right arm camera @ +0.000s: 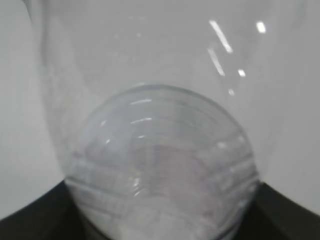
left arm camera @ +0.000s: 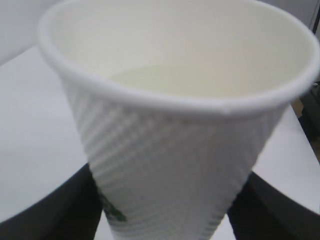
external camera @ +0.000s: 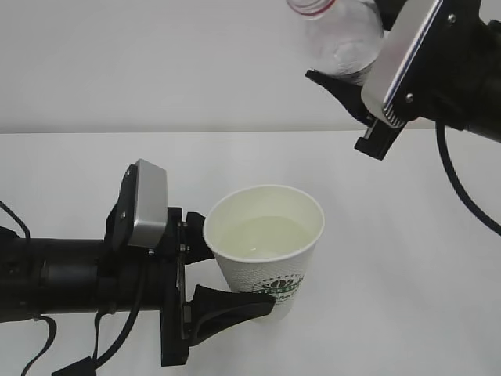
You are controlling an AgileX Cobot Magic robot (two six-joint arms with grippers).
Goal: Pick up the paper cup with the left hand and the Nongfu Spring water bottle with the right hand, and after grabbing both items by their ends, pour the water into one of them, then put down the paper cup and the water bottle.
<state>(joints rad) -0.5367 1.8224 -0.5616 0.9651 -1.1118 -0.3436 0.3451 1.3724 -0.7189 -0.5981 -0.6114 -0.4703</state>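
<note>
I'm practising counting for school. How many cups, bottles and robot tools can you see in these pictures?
Paper cup: 1
Water bottle: 1
Robot tools: 2, the left tool holding the cup, the right tool holding the bottle
Total: 4

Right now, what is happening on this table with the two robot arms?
The left gripper holds a paper cup upright, low on its sides; there is water in it. The right gripper holds a clear bottle high above the white table, to the right of the cup, with its red-ringed neck pointing up-left. No water is flowing at this moment.
</note>
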